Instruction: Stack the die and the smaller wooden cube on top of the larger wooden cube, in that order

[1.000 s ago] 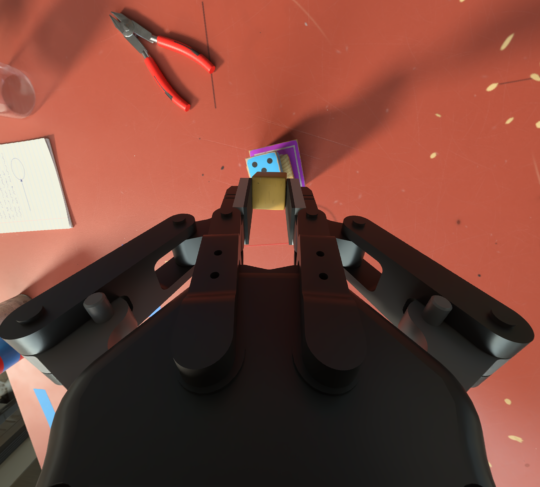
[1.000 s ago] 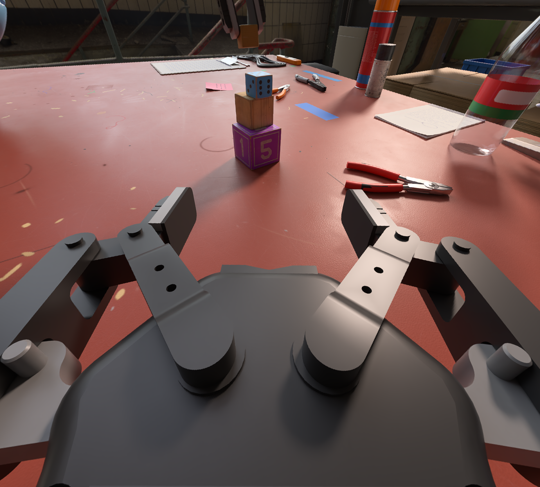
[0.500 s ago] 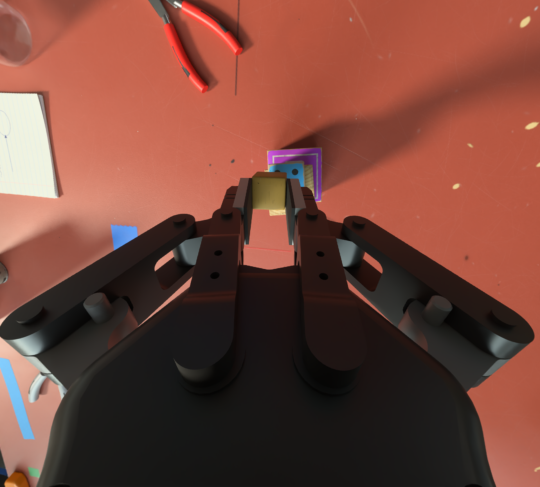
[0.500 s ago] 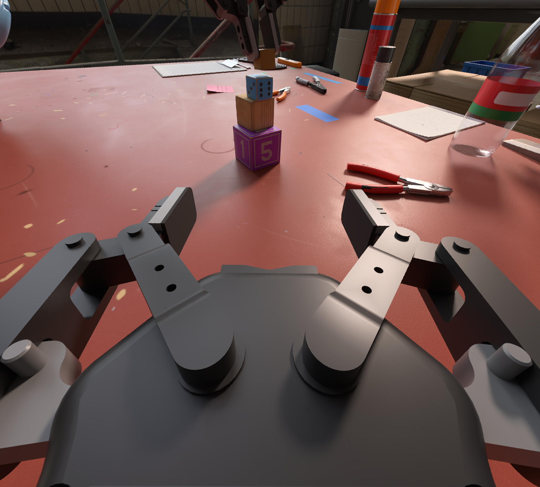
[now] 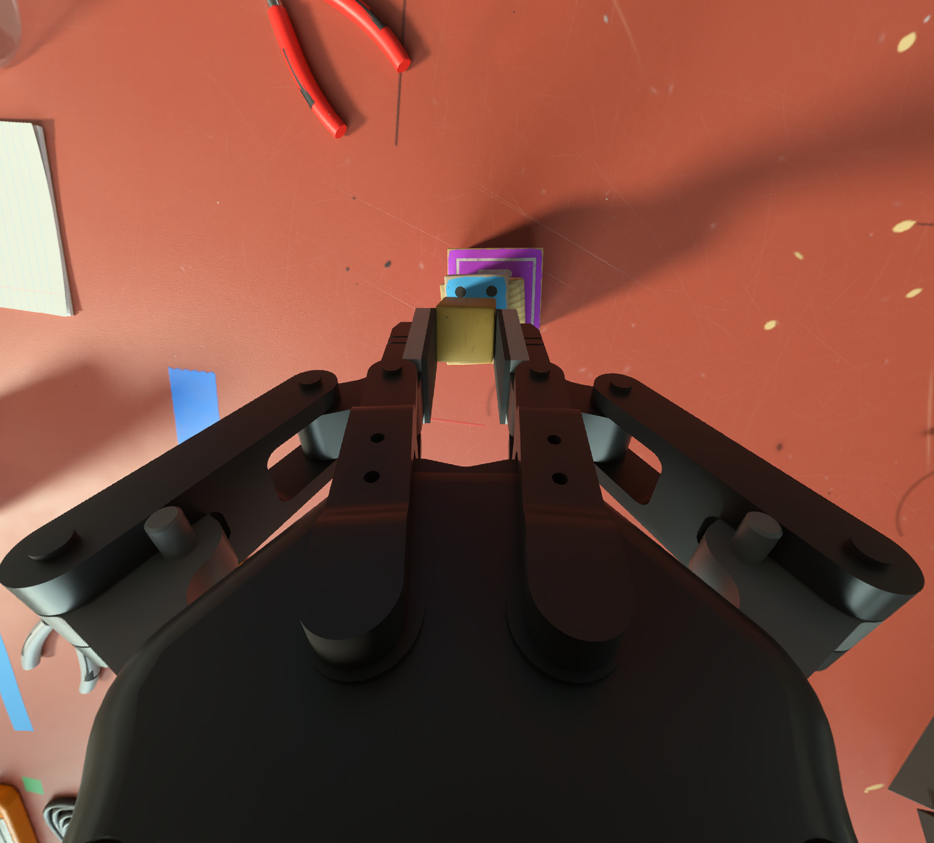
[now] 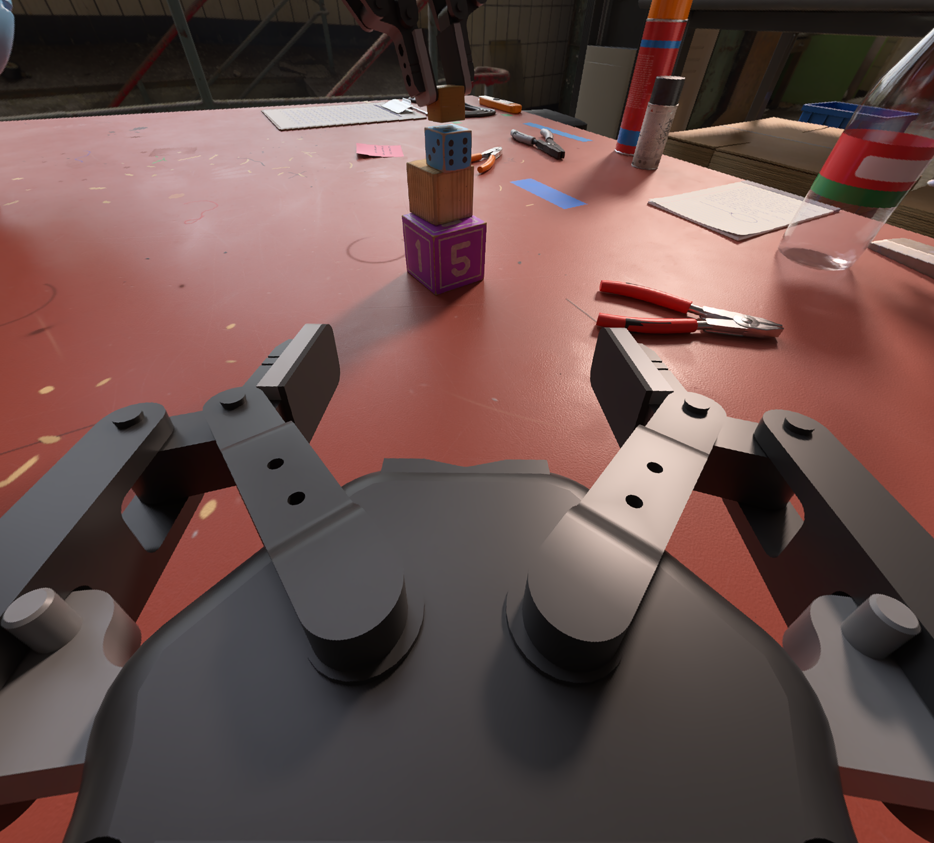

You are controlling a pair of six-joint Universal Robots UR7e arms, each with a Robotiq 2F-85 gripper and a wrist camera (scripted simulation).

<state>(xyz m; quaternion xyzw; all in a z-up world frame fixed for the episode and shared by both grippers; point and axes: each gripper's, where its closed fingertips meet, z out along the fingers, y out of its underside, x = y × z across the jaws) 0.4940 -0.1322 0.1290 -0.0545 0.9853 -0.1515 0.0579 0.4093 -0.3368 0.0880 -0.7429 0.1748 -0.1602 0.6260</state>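
The small cube (image 5: 465, 331) is clamped between the fingers of the left gripper (image 5: 465, 338) and held just above the die (image 6: 448, 147), with a gap visible between them in the right wrist view. It is held there, it seems, so that it can be lowered squarely onto the die. The die rests on the large cube (image 6: 439, 192), which itself stands on a purple block (image 6: 445, 255) on the desk (image 6: 252, 263). The purple block is marked with pale figures. A notepad (image 6: 740, 209) bears faint handwriting, too small to be read. The right gripper (image 6: 464, 379) is spread wide and empty, low over the desk and well apart from the stack, presumably to be kept clear.
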